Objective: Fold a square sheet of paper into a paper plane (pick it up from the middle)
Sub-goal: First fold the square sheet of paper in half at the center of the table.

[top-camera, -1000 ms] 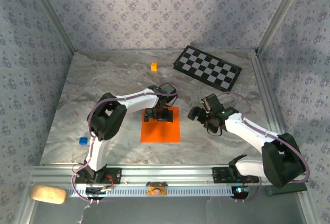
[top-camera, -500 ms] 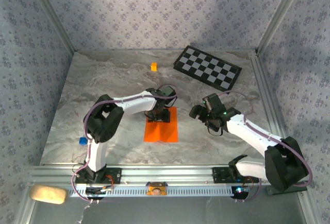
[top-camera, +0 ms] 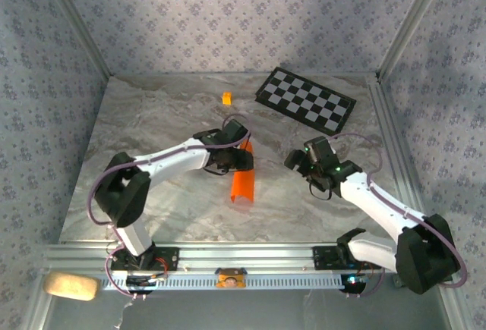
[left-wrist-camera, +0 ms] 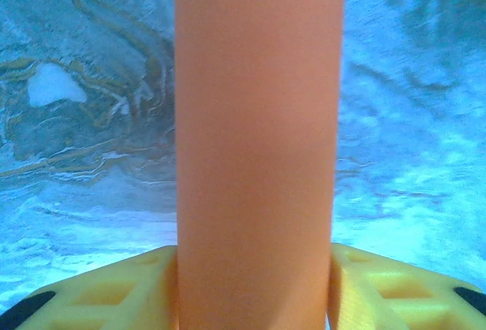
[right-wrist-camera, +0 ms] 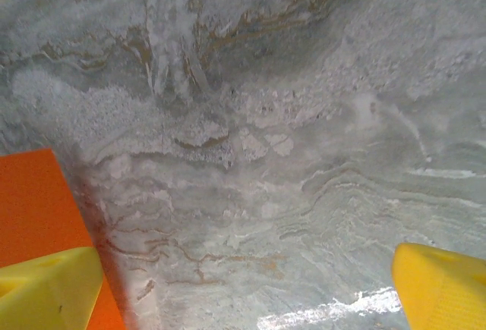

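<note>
Checkered board [top-camera: 305, 100]: lay upper right of centre.
Orange cube [top-camera: 226, 98]: sat upper centre.
Tan lump [top-camera: 70, 286]: lower left, possibly a sponge.

The top camera is looking down from behind the bases over the marble table [top-camera: 152, 117]; both wrist cameras are peering close, sharing the orange paper [left-wrist-camera: 258, 155].

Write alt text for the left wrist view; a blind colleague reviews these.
A bright orange sheet of paper, curved like a tube, runs up the centre from between the yellow jaws of the left gripper, over a blurred marbled tabletop.
</note>
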You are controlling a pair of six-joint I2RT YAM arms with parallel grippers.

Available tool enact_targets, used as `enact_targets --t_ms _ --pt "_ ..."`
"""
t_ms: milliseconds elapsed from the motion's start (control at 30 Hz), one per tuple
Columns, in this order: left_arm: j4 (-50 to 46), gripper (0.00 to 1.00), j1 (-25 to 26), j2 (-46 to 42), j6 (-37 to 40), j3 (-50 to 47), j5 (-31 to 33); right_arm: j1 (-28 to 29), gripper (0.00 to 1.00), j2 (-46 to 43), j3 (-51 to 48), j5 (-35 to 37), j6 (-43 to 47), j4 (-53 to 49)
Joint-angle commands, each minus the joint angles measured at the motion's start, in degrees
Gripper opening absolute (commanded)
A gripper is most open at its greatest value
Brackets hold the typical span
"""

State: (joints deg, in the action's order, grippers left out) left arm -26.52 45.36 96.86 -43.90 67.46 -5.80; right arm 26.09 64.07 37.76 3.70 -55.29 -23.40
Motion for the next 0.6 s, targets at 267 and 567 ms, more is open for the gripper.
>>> enact_targets --t_ms 267,567 --pt "31.2 0.49 -6.0 -1.2 -11.7 -10.9 -25.7 -6.1 0.98 -4.3 -3.2 -9.7 0.1 7.3" --pt "35.5 0.42 -6.0 6.7 -13.3 -10.4 -32.9 -8.4 0.93 -4.7 -4.8 -17.6 4.2 10.9"
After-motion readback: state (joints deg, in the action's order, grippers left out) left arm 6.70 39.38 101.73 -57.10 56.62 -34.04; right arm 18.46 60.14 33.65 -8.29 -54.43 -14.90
